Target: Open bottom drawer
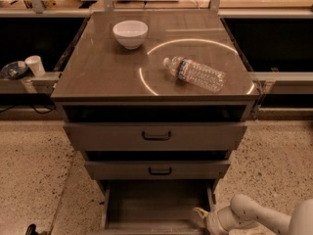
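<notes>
The grey-brown cabinet has three drawers. The bottom drawer [155,203] is pulled out towards me and its empty inside shows; its front panel lies at the bottom edge of the view, with the handle out of sight. The middle drawer [157,170] and the top drawer [155,136] also stand out a little, each with a dark bracket handle. My gripper [201,216] is at the open bottom drawer's front right corner, on a white arm [254,217] that comes in from the lower right.
A white bowl [130,34] and a plastic water bottle [195,74] lying on its side sit on the cabinet top [98,72]. A paper cup [35,65] stands on a ledge to the left. Speckled floor [29,170] lies on both sides.
</notes>
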`<state>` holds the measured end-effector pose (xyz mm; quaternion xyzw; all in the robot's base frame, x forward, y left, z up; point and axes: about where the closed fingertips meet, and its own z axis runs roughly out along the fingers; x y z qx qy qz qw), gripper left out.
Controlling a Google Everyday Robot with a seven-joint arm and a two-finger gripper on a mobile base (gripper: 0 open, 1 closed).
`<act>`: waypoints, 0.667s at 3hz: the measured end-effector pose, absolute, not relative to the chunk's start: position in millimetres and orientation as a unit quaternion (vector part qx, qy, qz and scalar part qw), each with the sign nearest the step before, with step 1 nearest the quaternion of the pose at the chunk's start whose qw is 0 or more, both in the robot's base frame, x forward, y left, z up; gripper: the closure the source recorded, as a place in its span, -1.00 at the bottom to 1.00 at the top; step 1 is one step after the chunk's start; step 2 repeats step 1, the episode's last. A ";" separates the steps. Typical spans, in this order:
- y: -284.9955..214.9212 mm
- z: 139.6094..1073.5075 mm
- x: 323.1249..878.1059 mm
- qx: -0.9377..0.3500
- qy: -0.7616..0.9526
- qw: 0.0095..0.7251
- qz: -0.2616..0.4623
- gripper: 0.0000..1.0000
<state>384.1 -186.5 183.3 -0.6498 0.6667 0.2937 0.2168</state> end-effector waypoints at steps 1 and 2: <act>-186.5 183.3 384.1 -0.650 0.667 0.217 0.294 -1.00; -186.5 183.3 384.1 -0.650 0.667 0.217 0.294 -1.00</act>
